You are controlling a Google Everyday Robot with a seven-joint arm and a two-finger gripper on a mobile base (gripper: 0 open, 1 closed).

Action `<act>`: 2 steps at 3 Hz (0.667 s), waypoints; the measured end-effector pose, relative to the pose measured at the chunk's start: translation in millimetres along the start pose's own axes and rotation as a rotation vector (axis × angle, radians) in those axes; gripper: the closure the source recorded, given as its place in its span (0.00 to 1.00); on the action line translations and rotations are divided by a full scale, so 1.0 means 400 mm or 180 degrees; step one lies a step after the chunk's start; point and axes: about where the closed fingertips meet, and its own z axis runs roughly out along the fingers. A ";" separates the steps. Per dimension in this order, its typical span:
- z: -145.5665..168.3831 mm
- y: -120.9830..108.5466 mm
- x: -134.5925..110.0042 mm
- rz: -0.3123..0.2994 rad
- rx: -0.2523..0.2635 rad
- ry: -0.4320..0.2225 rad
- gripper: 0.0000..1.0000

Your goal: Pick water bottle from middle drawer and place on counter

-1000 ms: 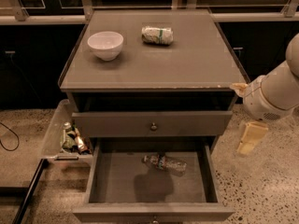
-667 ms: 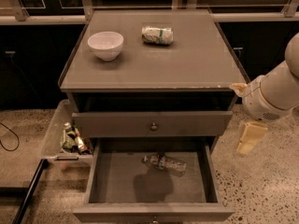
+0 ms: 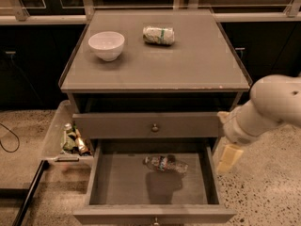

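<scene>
The water bottle lies on its side on the floor of the pulled-out middle drawer, towards the back and right of centre. The drawer's brass knob shows at the bottom edge. The counter is the flat grey top of the cabinet above. My gripper hangs from the pale arm at the right, just outside the drawer's right wall and about level with the bottle. It holds nothing that I can see.
A white bowl and a white-and-green wrinkled packet sit on the counter. A shut drawer lies above the open one. A clear side bin with small brown bottles hangs at the left. The floor is speckled.
My arm and gripper have moved down and to the left, closer to the open drawer's right side. The bottle and the things on the counter have not moved.
</scene>
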 end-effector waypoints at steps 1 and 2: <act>0.164 0.005 0.032 0.0127 -0.0104 -0.0019 0.00; 0.299 -0.001 0.053 0.0173 -0.0121 -0.0090 0.00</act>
